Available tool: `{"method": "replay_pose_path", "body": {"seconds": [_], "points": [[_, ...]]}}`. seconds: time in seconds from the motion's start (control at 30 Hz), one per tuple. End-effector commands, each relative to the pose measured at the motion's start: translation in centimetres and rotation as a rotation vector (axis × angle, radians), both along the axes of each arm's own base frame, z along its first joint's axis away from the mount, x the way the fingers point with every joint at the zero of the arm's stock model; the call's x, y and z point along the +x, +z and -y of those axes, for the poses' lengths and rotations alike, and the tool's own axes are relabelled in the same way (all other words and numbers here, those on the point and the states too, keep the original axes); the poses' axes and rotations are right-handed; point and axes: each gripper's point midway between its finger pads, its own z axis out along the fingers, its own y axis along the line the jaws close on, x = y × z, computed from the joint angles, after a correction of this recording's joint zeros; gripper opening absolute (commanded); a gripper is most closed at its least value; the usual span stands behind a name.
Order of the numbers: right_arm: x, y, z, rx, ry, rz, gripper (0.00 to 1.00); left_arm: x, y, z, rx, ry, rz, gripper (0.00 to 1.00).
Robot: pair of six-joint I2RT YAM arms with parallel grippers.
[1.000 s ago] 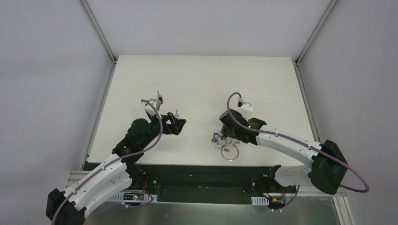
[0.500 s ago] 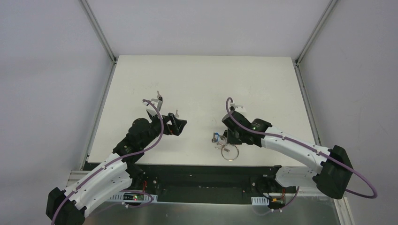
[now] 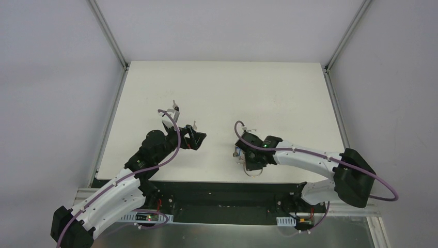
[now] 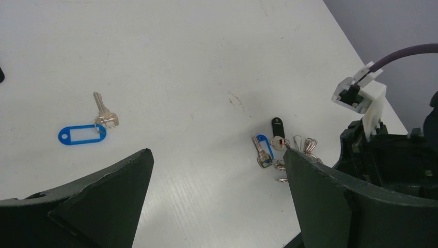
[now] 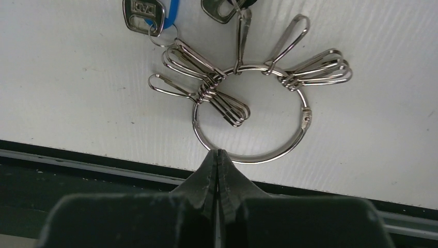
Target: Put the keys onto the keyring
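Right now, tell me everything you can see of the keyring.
The keyring is a thin round silver wire ring with a hinged joint on one side, lying flat on the white table by its near edge. Wire clips are threaded on its far half. The shut right end effector meets its near arc; whether it pinches is unclear.

Lab test cell: white table (image 3: 222, 93), grey walls (image 3: 51, 77).

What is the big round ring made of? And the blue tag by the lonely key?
The ring looks like metal, probably steel: thin silvery wire with bright glints and a small hinge on one side. The blue tag looks like plastic: smooth, solid bright colour, duller than the silver key beside it. Its pale middle may be paper under a clear window.
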Motion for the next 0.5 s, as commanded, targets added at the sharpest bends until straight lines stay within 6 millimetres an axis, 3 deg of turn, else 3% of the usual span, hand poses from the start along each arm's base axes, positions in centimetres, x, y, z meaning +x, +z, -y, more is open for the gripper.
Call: {"method": "replay_pose_path", "body": {"seconds": [0.0, 0.3, 0.47], "points": [[-0.5, -1.0, -1.5, 0.004, 0.032, -0.028, 0.0, 0.0, 1.8, 0.6, -0.04, -0.017, 0.041, 0.99], [1.9, -2.9, -3.5, -0.039, 0.027, 0.02, 0.0, 0.2, 1.4, 0.4, -0.027, -0.003, 0.036, 0.99], [5.2, -3.3, -6.8, 0.003, 0.008, 0.07, 0.0, 0.2, 1.2, 0.4, -0.018, -0.003, 0.034, 0.99]]}}
